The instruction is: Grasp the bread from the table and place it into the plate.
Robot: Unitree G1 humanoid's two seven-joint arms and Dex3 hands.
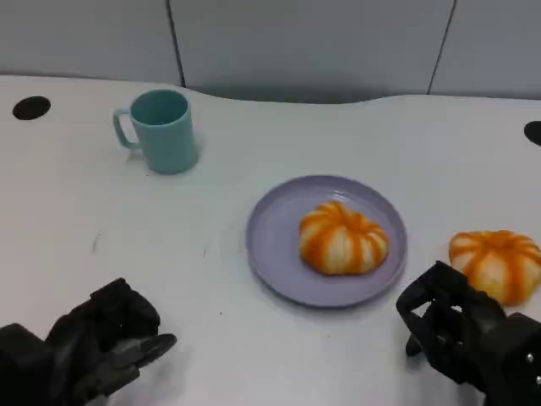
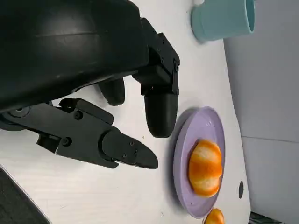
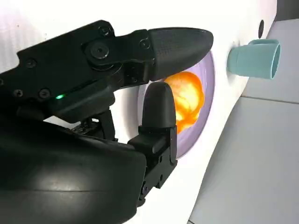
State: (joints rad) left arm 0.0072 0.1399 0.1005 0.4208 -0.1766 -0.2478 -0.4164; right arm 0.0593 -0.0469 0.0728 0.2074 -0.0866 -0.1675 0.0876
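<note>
Status: one round orange-and-white striped bread roll [image 1: 343, 238] already lies inside the flat lavender plate [image 1: 275, 245], slightly right of the plate's centre. A second roll of the same orange-striped kind [image 1: 499, 263] rests on the white counter [image 1: 254, 144], to the right of the plate and apart from its rim. By this evidence, the task is judged partly complete: one roll is placed, and the second remains to be grasped and transferred.

Right hand [image 1: 461, 330]: positioned at the near right, just beside the second roll on its near side. Its fingers [image 3: 161, 112] are apart and grasp nothing. Whether they touch the roll cannot be determined.

Left hand [image 1: 101, 342]: resting low at the near left, well apart from the plate. Its fingers [image 2: 159, 109] are spread and released, holding nothing.

A light teal ceramic mug [image 1: 161, 131] stands upright at the far left of the counter, handle pointing left, well apart from both hands.
</note>
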